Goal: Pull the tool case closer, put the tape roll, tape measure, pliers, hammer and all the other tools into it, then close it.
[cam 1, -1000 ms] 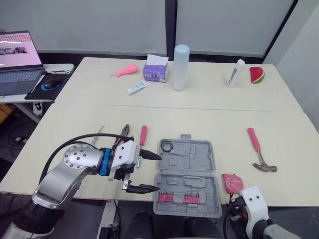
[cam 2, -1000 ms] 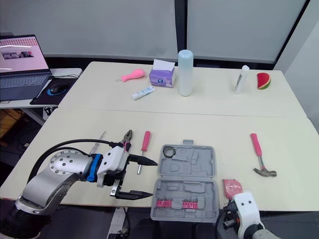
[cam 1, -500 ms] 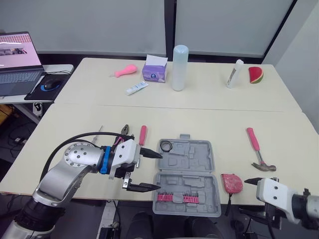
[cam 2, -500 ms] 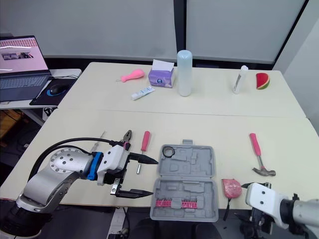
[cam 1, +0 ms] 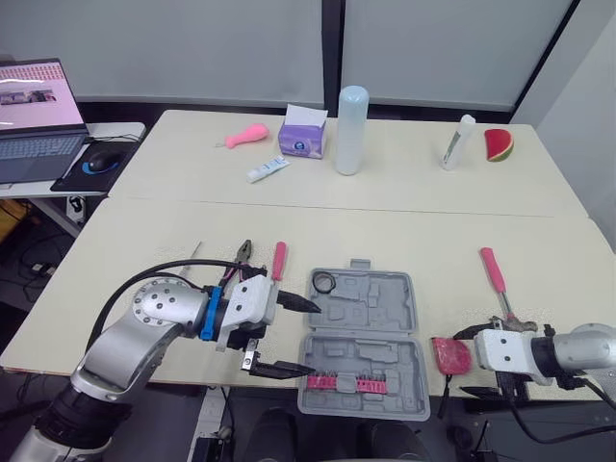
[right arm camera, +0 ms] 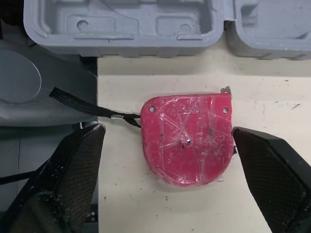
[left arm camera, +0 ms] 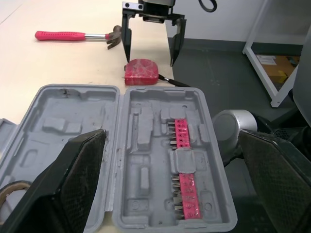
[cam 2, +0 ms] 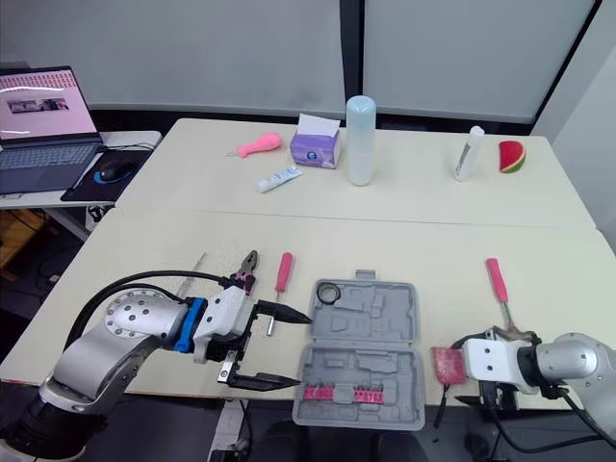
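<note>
Grey moulded plastic makes up the open tool case (cam 1: 380, 306), which lies flat just ahead of the left gripper (cam 1: 314, 338). That gripper's two black fingers are spread wide beside the case's near-left edge and grasp nothing. By my reading the pulling-in is done. Packing has barely begun: a black ring-shaped tape roll (cam 1: 315, 284) sits in the case corner nearest the left gripper's upper finger, and a pink strip of metal bits (left arm camera: 184, 170) fills a slot in the other half. The flat pink tape measure (right arm camera: 187, 138) lies on the table between the parted fingers of the right gripper (left arm camera: 151, 60), which touch neither side of it. Its black wrist strap (right arm camera: 82, 108) trails off the table edge. Beyond that gripper lies the pink-handled claw hammer (cam 1: 496, 279). The dark-jawed pliers (cam 1: 241, 258) and pink-handled screwdriver (cam 1: 278, 260) lie just past the left gripper. All of these have yet to go in, and the lid is unclosed. I cannot tell whether the right fingertips reach the tabletop. A slim metal tool (cam 1: 192, 258) beside the pliers is too thin to identify, and the pliers' handles are partly covered.
</note>
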### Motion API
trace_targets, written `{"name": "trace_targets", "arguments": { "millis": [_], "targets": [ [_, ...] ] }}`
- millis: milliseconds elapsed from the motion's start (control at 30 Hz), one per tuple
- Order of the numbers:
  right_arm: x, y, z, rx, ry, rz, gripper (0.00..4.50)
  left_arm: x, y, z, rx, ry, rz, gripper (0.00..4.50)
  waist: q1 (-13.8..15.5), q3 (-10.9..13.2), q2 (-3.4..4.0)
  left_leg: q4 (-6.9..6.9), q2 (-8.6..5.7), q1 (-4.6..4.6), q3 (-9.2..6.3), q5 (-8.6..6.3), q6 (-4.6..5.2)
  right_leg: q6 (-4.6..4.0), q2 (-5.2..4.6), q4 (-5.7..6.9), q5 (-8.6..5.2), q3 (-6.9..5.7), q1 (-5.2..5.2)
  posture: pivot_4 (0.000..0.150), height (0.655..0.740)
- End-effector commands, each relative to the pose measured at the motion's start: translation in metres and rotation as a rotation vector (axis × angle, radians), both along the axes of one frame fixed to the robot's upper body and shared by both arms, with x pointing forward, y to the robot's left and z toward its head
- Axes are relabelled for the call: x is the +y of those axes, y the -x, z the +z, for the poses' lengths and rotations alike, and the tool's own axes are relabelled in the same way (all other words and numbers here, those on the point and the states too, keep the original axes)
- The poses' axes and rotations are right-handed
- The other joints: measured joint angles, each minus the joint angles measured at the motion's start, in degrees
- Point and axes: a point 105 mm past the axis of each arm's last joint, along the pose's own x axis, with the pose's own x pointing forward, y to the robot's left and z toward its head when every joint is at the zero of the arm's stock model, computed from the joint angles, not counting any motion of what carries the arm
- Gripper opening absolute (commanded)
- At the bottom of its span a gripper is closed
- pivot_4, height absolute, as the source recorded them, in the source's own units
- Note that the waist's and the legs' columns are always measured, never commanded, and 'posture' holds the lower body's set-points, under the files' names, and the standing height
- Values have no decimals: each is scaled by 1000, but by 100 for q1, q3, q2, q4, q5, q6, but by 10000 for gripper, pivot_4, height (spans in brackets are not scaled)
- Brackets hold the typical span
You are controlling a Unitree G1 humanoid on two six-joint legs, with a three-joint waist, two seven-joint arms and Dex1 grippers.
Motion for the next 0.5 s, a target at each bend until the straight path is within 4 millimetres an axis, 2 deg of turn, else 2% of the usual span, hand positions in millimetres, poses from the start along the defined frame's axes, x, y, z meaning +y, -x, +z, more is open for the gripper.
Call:
{"name": "trace_targets", "arguments": {
  "millis": [33, 333, 500],
  "targets": [
    [-1, -6, 1, -36, 19, 10, 44461, -6, 3, 4, -21, 15, -39, 45000, -1, 0, 0, 0, 1, 0, -1, 0, 0, 0, 0, 0, 0, 0, 0, 1500, 7002],
    [-1, -12, 0, 3, 64, 11, 44461, -13, 2, 0, -14, 35, -52, 45000, 0, -1, 1, 2, 1, 1, 1, 3, -6, 0, 0, 1, 0, 1, 0, 1500, 7002],
    [-10, -14, -5, 34, 127, 13, 44461, -15, 1, -3, -17, 42, -51, 45000, -3, -1, 1, 3, 1, 0, 0, 4, -6, 0, 0, 2, 0, 1, 0, 1500, 7002]
  ]
}}
